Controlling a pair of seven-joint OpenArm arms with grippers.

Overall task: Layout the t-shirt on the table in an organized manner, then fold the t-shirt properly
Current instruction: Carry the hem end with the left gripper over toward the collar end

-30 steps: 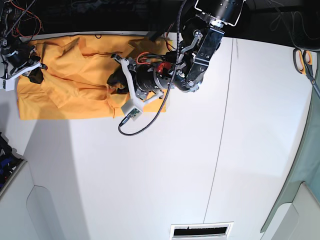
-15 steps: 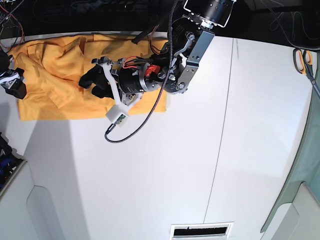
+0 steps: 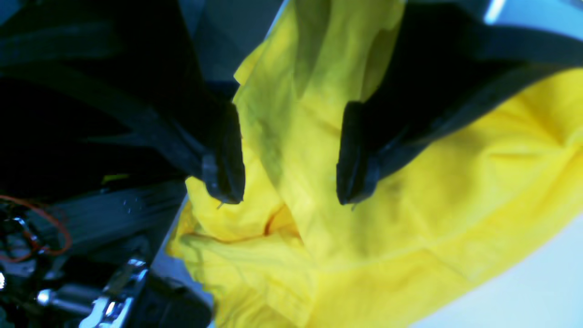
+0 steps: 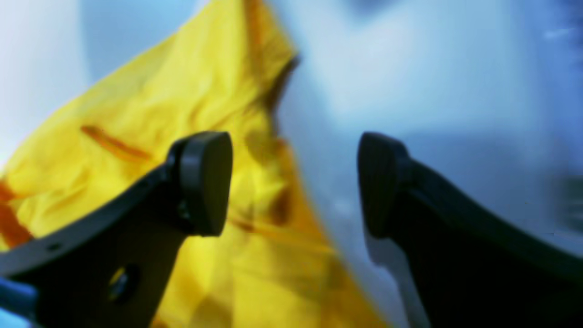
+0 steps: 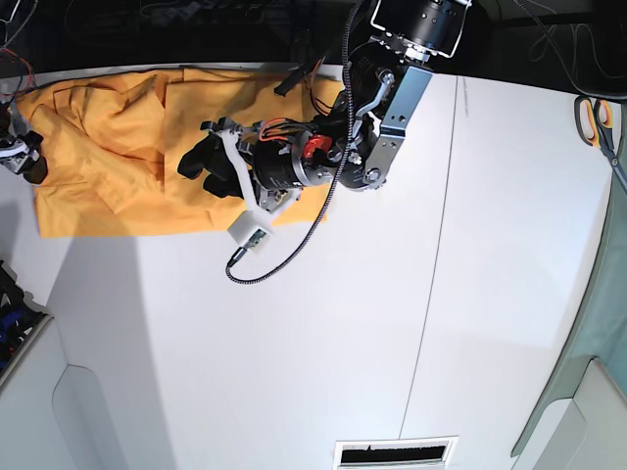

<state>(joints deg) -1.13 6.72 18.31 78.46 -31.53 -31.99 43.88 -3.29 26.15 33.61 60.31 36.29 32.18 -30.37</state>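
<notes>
Left wrist view: left gripper (image 3: 291,182) is hanging with jaws spread wide, nothing pinched between the pads; the t-shirt (image 3: 410,191) is lying bunched and creased directly under and between them, a strip of white table (image 3: 537,291) showing at lower right. Right wrist view: right gripper (image 4: 294,182) is also sitting wide apart and empty, one finger over the t-shirt (image 4: 182,114) edge, the other over bare table (image 4: 410,68); picture is blurry. Base view: one t-shirt (image 5: 108,166), crumpled, is lying at the table's (image 5: 343,343) far left corner, long axis running left-right along the far edge. Left gripper (image 5: 196,162) is hovering over the shirt's middle; right gripper (image 5: 24,157) is sitting at the shirt's left edge, mostly cropped. Two arms, one shirt.
</notes>
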